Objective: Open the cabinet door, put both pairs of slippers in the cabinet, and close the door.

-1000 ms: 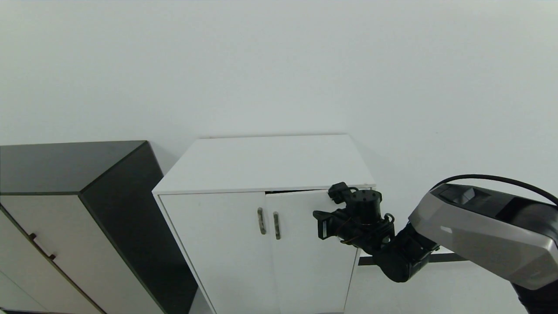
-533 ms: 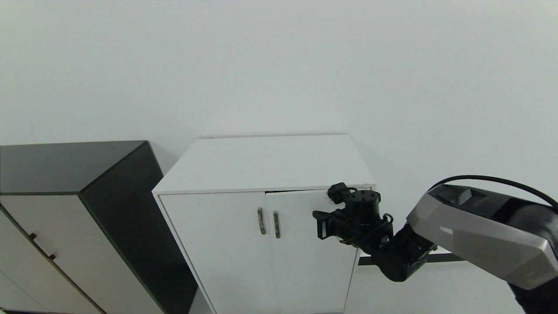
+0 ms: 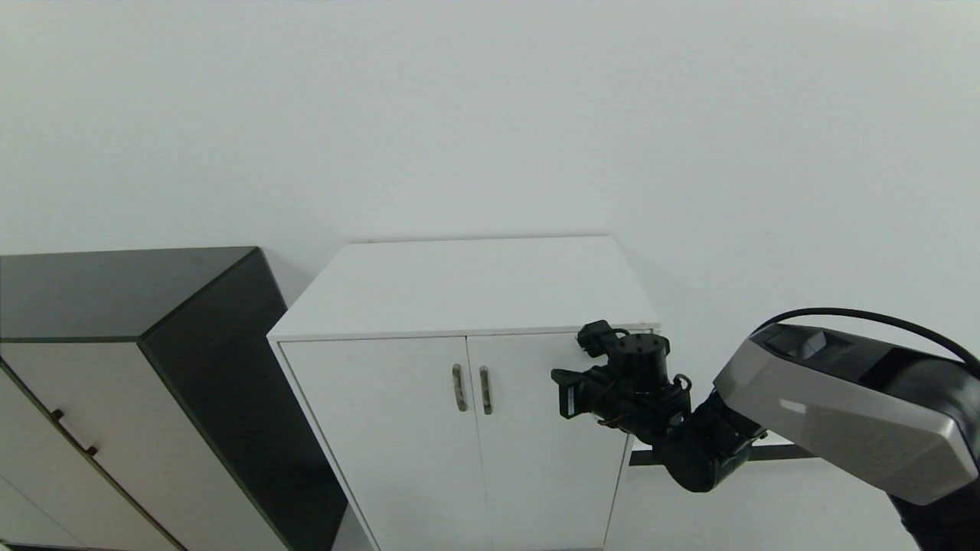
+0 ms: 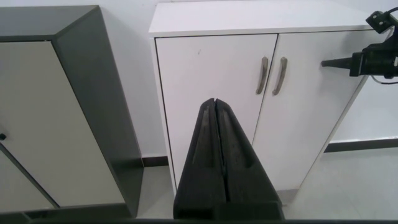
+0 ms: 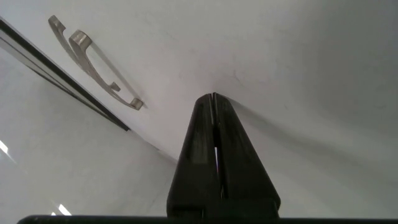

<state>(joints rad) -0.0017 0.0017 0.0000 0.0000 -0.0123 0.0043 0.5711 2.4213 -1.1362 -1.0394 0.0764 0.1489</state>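
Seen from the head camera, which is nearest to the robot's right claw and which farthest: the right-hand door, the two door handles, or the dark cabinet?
1. Right door: directly at the tip of the right gripper.
2. Right handle: on that door, to the gripper's left.
3. Left handle: just beyond the right handle, farther left.
4. Dark cabinet: far left, beside the white one.
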